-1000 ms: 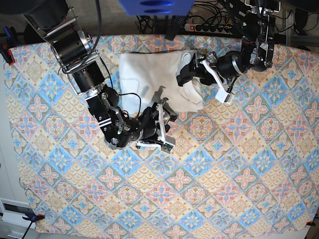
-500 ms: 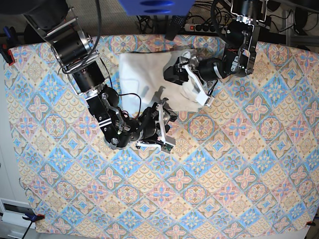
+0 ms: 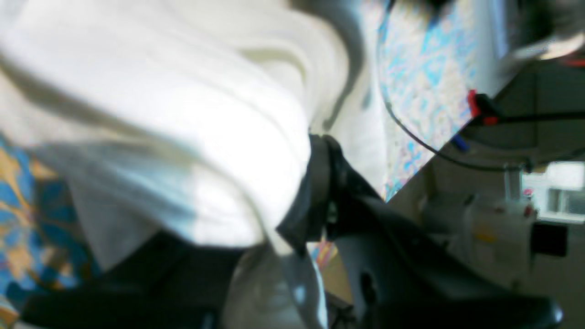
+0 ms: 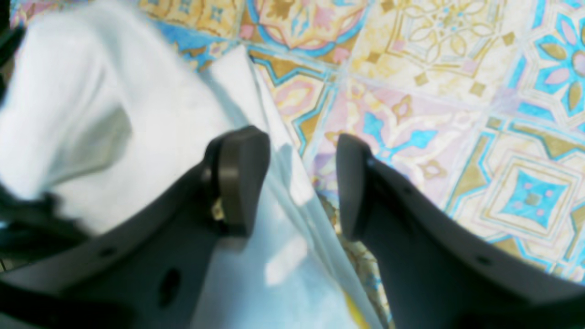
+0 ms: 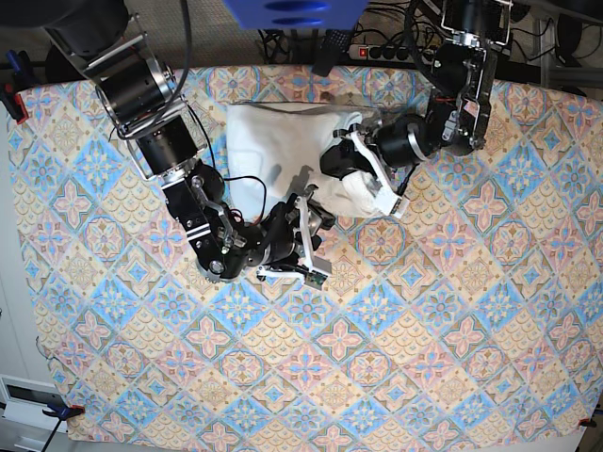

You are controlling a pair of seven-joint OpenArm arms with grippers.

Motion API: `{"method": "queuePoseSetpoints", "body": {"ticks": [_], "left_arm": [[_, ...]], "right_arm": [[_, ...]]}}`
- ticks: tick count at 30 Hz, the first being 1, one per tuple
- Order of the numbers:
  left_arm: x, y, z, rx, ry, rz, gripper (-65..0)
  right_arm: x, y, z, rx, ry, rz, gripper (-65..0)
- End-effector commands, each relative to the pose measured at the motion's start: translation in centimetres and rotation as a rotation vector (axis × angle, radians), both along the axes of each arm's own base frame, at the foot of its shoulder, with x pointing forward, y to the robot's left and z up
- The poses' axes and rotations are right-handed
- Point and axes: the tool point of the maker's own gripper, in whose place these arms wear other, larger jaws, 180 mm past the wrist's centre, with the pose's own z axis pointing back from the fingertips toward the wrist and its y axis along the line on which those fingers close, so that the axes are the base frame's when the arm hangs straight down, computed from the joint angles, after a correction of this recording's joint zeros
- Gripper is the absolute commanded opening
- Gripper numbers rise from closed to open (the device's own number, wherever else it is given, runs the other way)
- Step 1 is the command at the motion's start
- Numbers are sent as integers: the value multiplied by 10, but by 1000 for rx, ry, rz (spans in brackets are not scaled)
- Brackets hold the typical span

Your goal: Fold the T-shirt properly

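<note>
The white T-shirt [image 5: 273,141] lies folded at the back middle of the patterned table; no print shows. My left gripper [image 5: 339,158] is at its right side, shut on a bunched fold of white cloth [image 3: 205,137] and holding it up over the shirt. The left wrist view is blurred, with one black finger [image 3: 320,183] pressed on the cloth. My right gripper [image 5: 317,240] is open, low at the shirt's front edge. In the right wrist view the gripper [image 4: 297,183] straddles that edge of the shirt [image 4: 91,114], and its fingers [image 4: 237,178] are apart.
The patterned tablecloth [image 5: 424,330] covers the whole table. A power strip [image 5: 396,52] and cables lie beyond the back edge, and a blue object [image 5: 292,11] hangs at the top. A red clamp [image 5: 9,94] grips the left edge.
My left arm has moved left and a little forward, and its gripper has just closed on the cloth at the shirt's right side. The right arm has not moved.
</note>
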Motion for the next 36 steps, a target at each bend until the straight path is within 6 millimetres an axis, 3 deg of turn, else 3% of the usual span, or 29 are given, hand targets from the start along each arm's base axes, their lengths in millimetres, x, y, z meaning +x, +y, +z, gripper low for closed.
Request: {"method": "queuePoseSetpoints", "body": {"ticks": [1,7,18,22,27,29,31,34,36], "left_arm": [[7,0,10,-14,-38,5,-565],[9,9,3,8,-23,8,-564],[-1,37,-44,92,81,52,-551],[-1,35,-41,99,70,40,-418],[4,42,-27,120,17,26,-147],[2,42,-24,121,5,24,-67],[5,53,-17,133,-16,48,-39],[6,74,-10,147,-33,112,-51],[3,88,-6,161,-39,149,-70]], "right_arm": [[14,8,19,44,-47,0,-383],[14,8,19,44,-47,0,-383],[14,8,19,44,-47,0,-383],[14,9,22,45,-54,3,-383],[19,8,36,51,-109,20,-383],[20,10,43,58,-128,26,-383],[21,6,43,51,-135,25,-383],[24,-7,50,35,-171,27,-383],[16,-11,49,13,-177,45,-383]]}}
